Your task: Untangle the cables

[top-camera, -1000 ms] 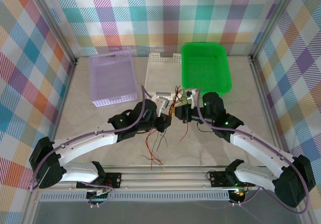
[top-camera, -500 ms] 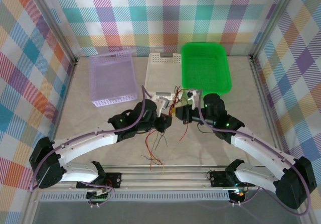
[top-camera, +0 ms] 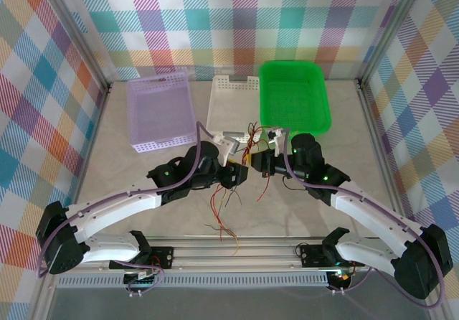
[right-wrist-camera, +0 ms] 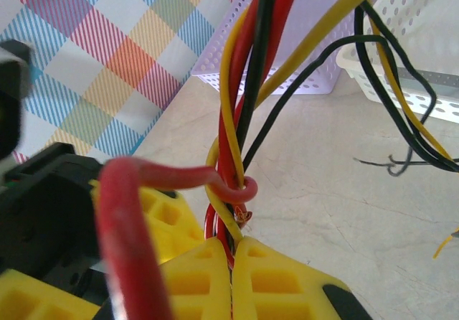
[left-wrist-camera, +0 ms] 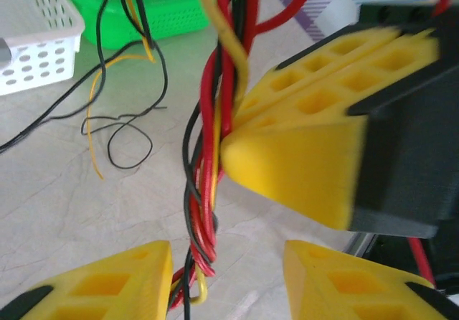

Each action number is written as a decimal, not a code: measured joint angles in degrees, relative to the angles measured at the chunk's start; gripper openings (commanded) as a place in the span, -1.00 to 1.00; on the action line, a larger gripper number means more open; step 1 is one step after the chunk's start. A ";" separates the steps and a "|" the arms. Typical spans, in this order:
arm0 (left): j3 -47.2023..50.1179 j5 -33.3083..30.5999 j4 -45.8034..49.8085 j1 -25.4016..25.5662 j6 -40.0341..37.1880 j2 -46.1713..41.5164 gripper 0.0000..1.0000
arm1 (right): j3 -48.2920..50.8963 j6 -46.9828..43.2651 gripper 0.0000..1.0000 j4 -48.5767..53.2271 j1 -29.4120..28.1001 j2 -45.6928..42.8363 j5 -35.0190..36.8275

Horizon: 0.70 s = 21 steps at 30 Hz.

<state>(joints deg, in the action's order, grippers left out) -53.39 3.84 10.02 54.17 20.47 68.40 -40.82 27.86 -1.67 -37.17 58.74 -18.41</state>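
**Change noted.** Over the last second the left tool [left-wrist-camera: 226, 264] has gone from pressed together to spread. In the left wrist view its two yellow fingers stand well apart, and the cables [left-wrist-camera: 206, 191] pass through the gap without being pinched. In the overhead view the left arm's forearm and elbow have shifted slightly to the left, while its tool [top-camera: 233, 171] remains beside the bundle. The right tool [right-wrist-camera: 231, 257] has not changed: its fingers are pressed together on the twisted cables, with one red strand looped round the bundle just above the tips.

**Bearing on the task.** Judged from this, the left side has released its hold and the bundle hangs from the right tool alone. The twist remains tight in both wrist views, so no strand has been freed yet. The release looks like preparation for a fresh grip, probably on a single strand or lower down the braid.

**Position of the cables.** They are held above the counter [top-camera: 122, 169] between the two tools, near the front of the white basket [top-camera: 228, 106]. Their loose ends [top-camera: 224, 216] trail on the counter toward the arm bases.

**Count.**
- Arms: two
- Tools: two
- Baskets: three, being one lilac basket [top-camera: 159, 115], one white and one green basket [top-camera: 294, 94]
- Cable colours: three, being red, yellow and black
- Strands: several of each colour; the twist prevents an exact count
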 measured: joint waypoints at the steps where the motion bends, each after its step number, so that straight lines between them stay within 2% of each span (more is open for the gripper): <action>1: 0.00 0.00 0.00 -0.07 -0.17 -0.66 -0.23 | 0.00 0.00 -1.00 0.00 0.00 0.00 0.00; 13: 1.92 0.48 -0.50 -0.48 -0.33 -2.56 -0.24 | 0.00 0.24 -1.00 0.00 0.00 0.00 -1.16; 21: 2.25 1.09 -1.44 -0.52 -0.28 -2.14 -0.14 | 0.00 0.63 -1.00 0.00 0.00 -0.15 -2.51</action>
<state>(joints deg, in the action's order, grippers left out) -51.13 4.93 8.58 53.65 20.18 66.26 -40.82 28.49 -1.67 -37.17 58.59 -20.93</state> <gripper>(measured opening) 0.422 0.060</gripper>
